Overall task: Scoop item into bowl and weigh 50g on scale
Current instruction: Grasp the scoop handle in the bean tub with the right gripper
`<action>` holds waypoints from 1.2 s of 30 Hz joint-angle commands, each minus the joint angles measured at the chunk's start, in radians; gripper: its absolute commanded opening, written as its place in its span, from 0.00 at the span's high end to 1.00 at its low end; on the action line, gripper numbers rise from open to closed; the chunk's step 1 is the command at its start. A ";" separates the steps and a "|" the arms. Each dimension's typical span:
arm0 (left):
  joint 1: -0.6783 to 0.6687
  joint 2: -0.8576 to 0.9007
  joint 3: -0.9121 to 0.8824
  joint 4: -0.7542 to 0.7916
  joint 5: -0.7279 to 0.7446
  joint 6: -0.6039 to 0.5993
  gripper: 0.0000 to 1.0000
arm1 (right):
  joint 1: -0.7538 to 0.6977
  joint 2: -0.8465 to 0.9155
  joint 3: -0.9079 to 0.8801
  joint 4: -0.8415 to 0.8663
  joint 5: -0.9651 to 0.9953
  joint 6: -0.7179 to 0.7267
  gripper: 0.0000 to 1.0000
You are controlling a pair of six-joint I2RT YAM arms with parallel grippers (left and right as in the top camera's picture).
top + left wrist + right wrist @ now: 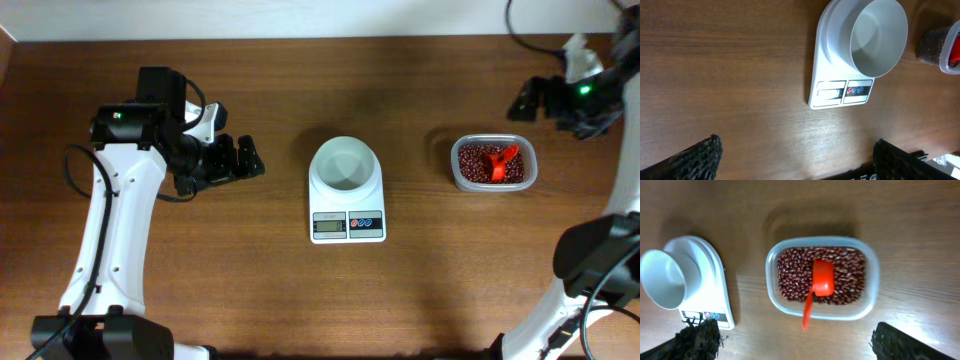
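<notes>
Beans (790, 275) sit in the tub (872, 280), and the right gripper (800, 347) is the close one.

The little red-brown beans fill the clear tub on the right side of the table. A red scoop (822, 280) lies on top of them. Its long handle sticks out over the tub's edge and points back at the right gripper. That gripper hangs just past the tub, and its two fingers are wide apart and hold nothing. I think it only needs to come down on the handle. The white bowl (345, 163) looks empty and sits on the scale (348, 225) in the middle, left of the tub. The left gripper (252, 160) is on the far side of the scale, well apart from the beans. Its fingers are spread apart too, with nothing in them.
</notes>
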 commanded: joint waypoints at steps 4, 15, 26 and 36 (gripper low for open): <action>-0.002 0.007 -0.005 0.000 0.007 -0.001 0.01 | 0.087 -0.002 -0.183 0.138 0.124 0.007 0.01; -0.002 0.007 -0.005 0.000 0.007 -0.001 0.01 | 0.065 -0.101 -0.250 0.123 0.128 0.019 0.21; -0.002 0.007 -0.005 0.000 0.007 -0.001 0.01 | 0.074 -0.099 -0.472 0.347 0.155 0.030 0.58; -0.002 0.007 -0.005 0.000 0.007 -0.002 0.01 | 0.074 -0.087 -0.508 0.373 0.155 0.030 0.79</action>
